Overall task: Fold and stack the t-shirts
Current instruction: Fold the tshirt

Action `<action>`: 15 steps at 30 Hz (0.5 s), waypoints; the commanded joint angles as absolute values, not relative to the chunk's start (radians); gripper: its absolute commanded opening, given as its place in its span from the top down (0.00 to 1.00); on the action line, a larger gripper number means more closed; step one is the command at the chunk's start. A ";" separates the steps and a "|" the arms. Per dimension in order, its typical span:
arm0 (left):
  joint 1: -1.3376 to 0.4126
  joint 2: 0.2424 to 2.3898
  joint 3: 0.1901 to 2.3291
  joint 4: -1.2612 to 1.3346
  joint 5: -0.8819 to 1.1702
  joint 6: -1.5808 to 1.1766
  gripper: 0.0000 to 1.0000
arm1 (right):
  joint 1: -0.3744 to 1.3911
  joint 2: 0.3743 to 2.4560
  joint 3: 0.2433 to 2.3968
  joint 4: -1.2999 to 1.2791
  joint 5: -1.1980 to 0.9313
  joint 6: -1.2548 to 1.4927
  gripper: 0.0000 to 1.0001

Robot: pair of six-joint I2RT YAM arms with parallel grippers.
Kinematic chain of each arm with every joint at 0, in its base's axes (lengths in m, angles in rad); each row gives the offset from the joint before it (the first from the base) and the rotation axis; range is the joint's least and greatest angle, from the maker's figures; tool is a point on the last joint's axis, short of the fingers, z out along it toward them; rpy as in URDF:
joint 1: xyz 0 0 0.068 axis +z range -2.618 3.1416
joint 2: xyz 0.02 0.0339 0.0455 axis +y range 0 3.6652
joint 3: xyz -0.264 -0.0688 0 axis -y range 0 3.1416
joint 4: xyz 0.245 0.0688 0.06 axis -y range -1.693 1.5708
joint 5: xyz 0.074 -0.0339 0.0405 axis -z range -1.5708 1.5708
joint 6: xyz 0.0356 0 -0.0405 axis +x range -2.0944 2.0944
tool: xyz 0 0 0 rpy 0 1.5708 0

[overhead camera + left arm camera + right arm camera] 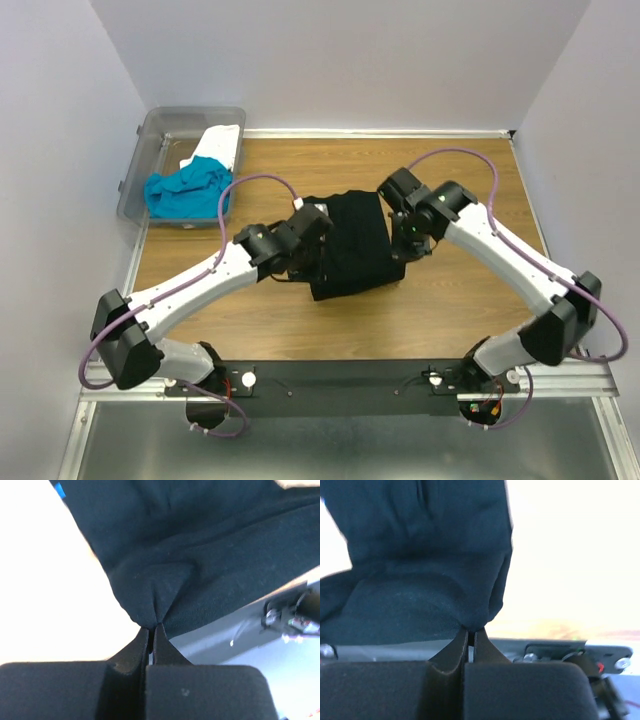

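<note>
Wrist views: left claw [151,628], right claw [471,630] pinched tight on black t-shirt [200,555]; overhead shows turquoise t-shirt [185,190] in bin [190,112]

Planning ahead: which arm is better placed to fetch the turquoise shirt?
Probably left: the turquoise shirt, in the bin, lies nearer the left claw; the right claw is across the black shirt.

Top external: we look down from above and behind both arms [190,285], facing the far wall [340,60], far enough off to take in the whole table [450,300].
Left wrist: we look along the fingers of the left gripper [151,626], pressed close to the black t-shirt [200,555], which fills most of our frame.
Right wrist: we sit equally close behind the right gripper [471,629], facing the same cloth.
Shared: all three views give us the black t-shirt.
</note>
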State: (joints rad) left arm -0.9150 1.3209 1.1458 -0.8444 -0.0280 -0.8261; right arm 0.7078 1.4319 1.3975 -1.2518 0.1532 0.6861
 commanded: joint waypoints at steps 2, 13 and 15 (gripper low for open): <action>-0.795 1.400 1.210 -0.845 -0.063 -0.646 1.00 | 0.618 1.567 1.581 -1.276 0.247 0.526 1.00; -0.565 1.586 1.359 -0.709 -0.043 -0.499 1.00 | 0.505 1.899 1.969 -1.252 0.216 0.382 0.99; -0.539 1.611 1.370 -0.680 -0.041 -0.486 1.00 | 0.494 1.948 2.000 -1.212 0.232 0.356 1.00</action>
State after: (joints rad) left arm -0.5987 1.5585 1.3399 -0.6819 -0.0086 -0.5716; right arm 0.5304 1.8740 1.9297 -1.2346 0.1619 0.4431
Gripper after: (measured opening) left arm 0.016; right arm 0.015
